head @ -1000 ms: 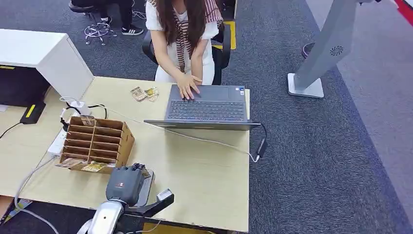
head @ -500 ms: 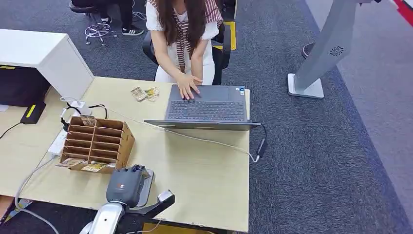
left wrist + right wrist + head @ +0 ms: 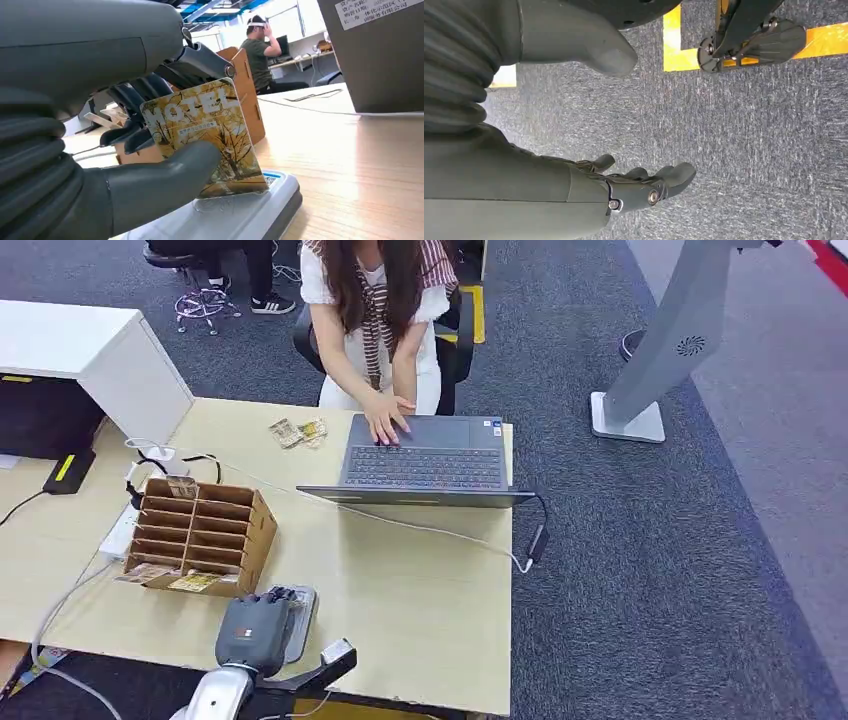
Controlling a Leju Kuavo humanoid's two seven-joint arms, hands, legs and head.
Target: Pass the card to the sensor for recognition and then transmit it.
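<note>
**Card held on sensor, left hand gripping**

Card (image 3: 210,140): yellow, printed with autumn trees and the word "MOTEL"; stands nearly upright, lower edge touching the pale top face of the sensor (image 3: 240,212). Pinched by left hand (image 3: 135,150), thick grey thumb (image 3: 165,175) across the printed front, darker fingers (image 3: 130,135) curled behind. Grip clamped on the card.

Sensor: flat grey-white pad with a dark underside, lying near the front edge of the table (image 3: 420,610), just beside the wooden organiser (image 3: 200,532). In head view, seen partly under the left hand (image 3: 252,632).

Wooden organiser: brown, slotted compartments, more cards (image 3: 195,582) lying at its near foot. White power strip (image 3: 122,530) and cables on its far side.

Laptop (image 3: 425,462): open, at the far side of the table, well apart from the sensor; a person (image 3: 375,310) seated behind it, one hand (image 3: 385,420) on the keyboard edge. Two further cards (image 3: 298,431) lying beside the laptop.

Right hand (image 3: 644,187): hanging over grey carpet, fingers apart and slightly bent, holding nothing.

Grey stand (image 3: 660,350) on the carpet, well apart from the table.
</note>
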